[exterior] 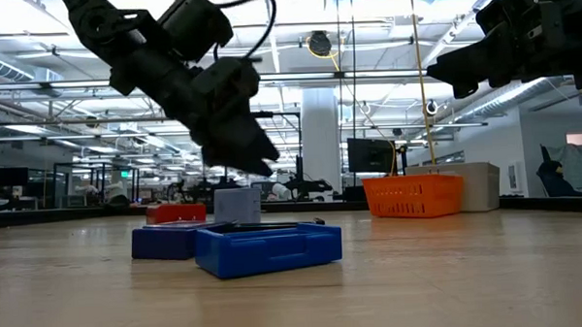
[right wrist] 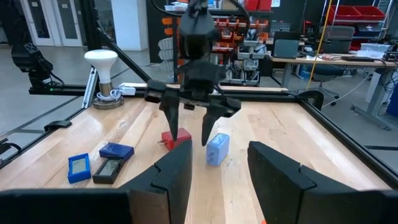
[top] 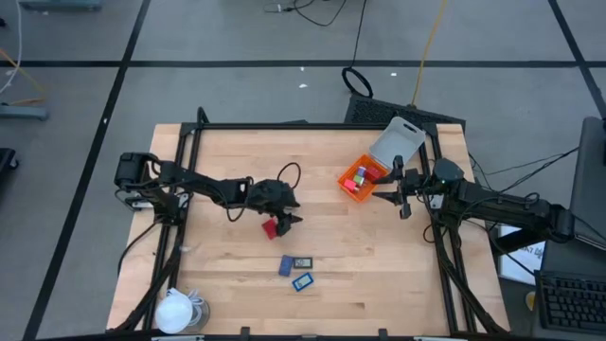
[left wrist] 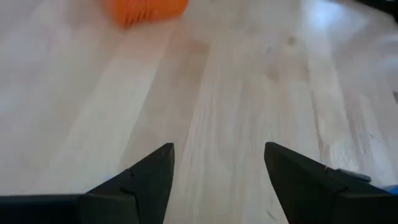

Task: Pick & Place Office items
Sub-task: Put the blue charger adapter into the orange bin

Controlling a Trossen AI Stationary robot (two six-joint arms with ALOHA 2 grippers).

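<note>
Pale wood table (top: 379, 275), black frame round it. At the near edge, left corner, a white round lump (top: 175, 311) w/ cord. Just in from there, mid-table, three flat pieces close together: blue rectangle (top: 302, 281) nearest, dark rectangle (top: 301, 262) and a second blue piece (top: 285, 266) beside it. In the low view the blue ones sit in the foreground and block little of what lies behind.

Next back: red block (top: 271, 227) and a pale blue cube (right wrist: 217, 149) just beside it. The left gripper (top: 287, 214) hangs right beside the red block, fingers (right wrist: 169, 109) spread apart, nothing between them; the tips are off to the side of the block, and contact can't be made out. Cube barely shows from overhead, the arm covers it; the right wrist view gives it clearly.

Farther, right side: orange tray (top: 354, 188) w/ separate grey bin at its far corner; small purple and red bits inside, too small to sort. The right gripper (top: 404, 192) sits just beside the tray, raised off the table, fingers (right wrist: 283, 177) part open, empty.

Left wrist view: bare wood between its own fingers, orange tray blurred at the edge.
</note>
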